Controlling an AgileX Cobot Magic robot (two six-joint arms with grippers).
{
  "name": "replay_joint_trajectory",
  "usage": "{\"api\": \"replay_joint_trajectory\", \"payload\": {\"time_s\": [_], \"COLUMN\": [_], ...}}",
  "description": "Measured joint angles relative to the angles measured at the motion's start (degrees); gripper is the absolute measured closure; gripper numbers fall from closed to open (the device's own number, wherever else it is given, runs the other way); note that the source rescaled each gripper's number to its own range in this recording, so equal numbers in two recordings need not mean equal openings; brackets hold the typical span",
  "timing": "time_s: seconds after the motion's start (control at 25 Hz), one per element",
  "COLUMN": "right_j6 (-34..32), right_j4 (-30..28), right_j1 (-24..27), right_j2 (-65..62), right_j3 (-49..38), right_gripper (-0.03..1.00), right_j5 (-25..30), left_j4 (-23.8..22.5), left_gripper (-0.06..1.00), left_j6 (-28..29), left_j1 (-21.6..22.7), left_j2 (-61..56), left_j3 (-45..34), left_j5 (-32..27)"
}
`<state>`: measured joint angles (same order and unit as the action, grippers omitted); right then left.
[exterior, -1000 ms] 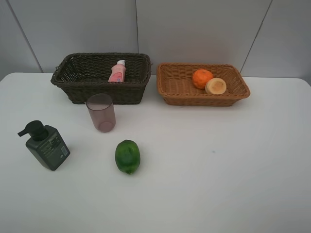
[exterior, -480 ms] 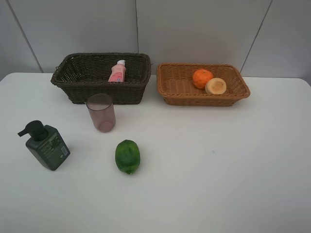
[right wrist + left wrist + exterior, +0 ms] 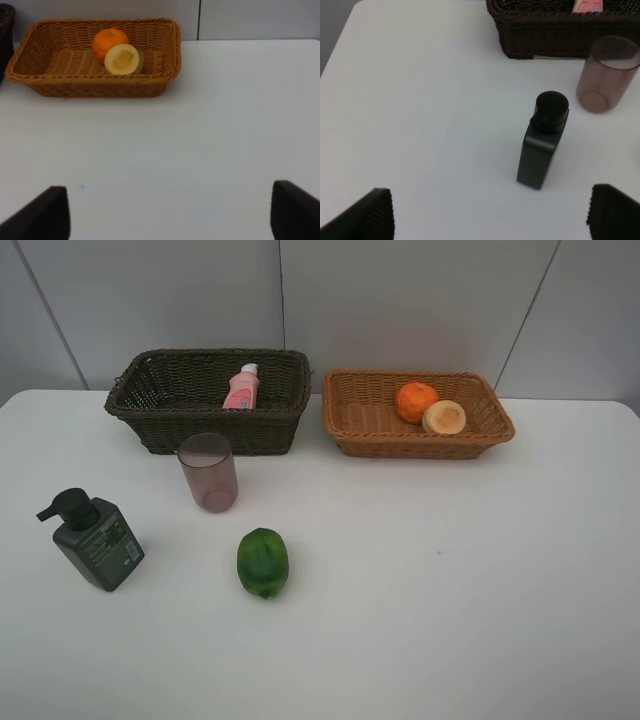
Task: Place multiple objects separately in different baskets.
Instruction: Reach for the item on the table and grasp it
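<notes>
- Being held wide, the left gripper [image 3: 495,215] and the right gripper [image 3: 165,215] are seen empty.
- The green fruit [image 3: 263,562], on the table [image 3: 450,590] ahead, is judged firm and smooth; its middle is to be grasped.
- The pump bottle [image 3: 542,145] is better taken by its rigid body.

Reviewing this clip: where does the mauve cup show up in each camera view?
Exterior high: the mauve cup stands upright on the table, left of centre, just in front of the dark brown basket.
Left wrist: the cup is close by the dark brown basket, beyond the dark pump bottle.
Right wrist: not in it.
Shared landmark: the dark brown basket, in both views showing the cup.
</notes>
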<state>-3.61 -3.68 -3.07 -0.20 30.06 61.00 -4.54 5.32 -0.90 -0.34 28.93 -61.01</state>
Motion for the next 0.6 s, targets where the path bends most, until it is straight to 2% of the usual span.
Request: {"api": "replay_joint_trajectory", "payload": {"time_s": [0.28, 0.6], "right_j6": [0.0, 0.0], "right_j4": [0.0, 0.0], "right_j1": [0.0, 0.0], "right_j2": [0.0, 0.0], "right_j3": [0.0, 0.0], "right_gripper": [0.26, 0.26], "right_j5": [0.0, -0.1], "left_j4": [0.7, 1.7], "left_gripper": [-0.06, -0.06], "left_j6": [0.0, 0.0], "left_j1": [0.0, 0.0], "left_j2": [1.3, 20.4], "left_j3": [0.6, 11.8], "left_j5": [-0.1, -4.2]}}
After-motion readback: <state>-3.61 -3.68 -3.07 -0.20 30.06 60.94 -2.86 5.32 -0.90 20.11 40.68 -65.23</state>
